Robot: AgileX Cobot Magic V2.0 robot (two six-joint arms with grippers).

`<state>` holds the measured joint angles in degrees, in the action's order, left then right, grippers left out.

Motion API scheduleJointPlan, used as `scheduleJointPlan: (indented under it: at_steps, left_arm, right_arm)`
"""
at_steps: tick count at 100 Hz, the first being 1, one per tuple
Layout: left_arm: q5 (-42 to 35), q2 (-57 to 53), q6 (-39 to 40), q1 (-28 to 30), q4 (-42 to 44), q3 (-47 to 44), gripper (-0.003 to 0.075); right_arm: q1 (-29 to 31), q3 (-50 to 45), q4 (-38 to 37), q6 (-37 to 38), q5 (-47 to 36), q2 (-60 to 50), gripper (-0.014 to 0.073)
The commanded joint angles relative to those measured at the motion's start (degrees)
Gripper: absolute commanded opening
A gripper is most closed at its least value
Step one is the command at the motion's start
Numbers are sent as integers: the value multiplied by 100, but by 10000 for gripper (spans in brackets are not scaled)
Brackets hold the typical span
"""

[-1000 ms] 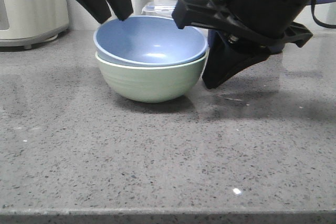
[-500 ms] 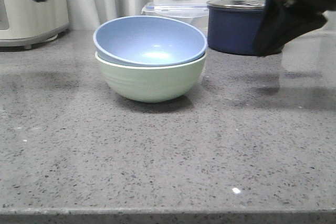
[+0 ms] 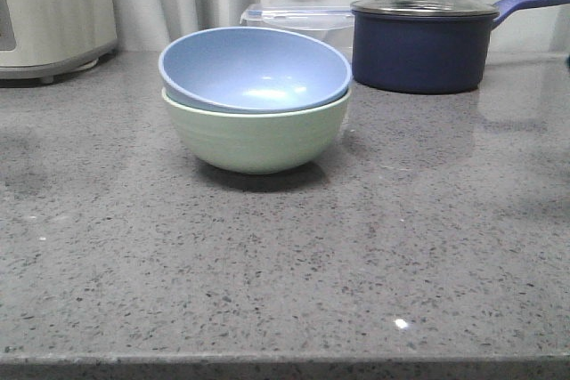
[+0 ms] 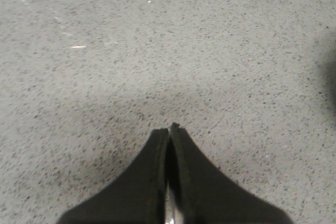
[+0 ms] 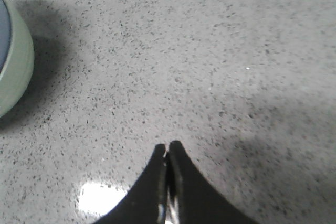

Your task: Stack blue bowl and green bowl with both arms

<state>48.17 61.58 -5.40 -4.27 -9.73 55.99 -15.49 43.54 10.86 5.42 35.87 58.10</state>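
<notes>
The blue bowl [image 3: 255, 68] sat nested inside the green bowl [image 3: 256, 135], mid-counter [image 3: 285, 273], ahead of the saucepan [image 3: 421, 42] and the clear container [image 3: 298, 17]. By my judgement the stack was done! My left gripper [image 4: 169, 128] hung over bare stone, fingers pressed together, no bowl in its view. My right gripper [image 5: 168, 145] was pinched closed too, gripping nothing, with the green bowl's wall just at its view's edge, well apart. So the right arm was nearer, should any nudge be needed.
</notes>
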Motion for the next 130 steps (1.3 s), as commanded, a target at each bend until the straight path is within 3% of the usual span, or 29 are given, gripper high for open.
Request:
scheduleJointPlan:
  at_steps: [1,40,77,130]
  left_arm:
    - [-620,-480,20,101,14,-230,-20]
    - [-1836,-2123,20,139,149,-1836,-20]
    - [-2253,-3640,20,139,163,-2993,-20]
    - [-2574,-4267,-3,139,163,-3298,-20]
  right_arm:
    - [91,-63,-82,-38,-385,-503,-67]
    - [135,-885,-457,-38,-674,-2421,-67]
    - [135,-1681,-548,-38,-841,-3939,-67]
    - [135,-1889,-548,-38,-829,-4240,-67]
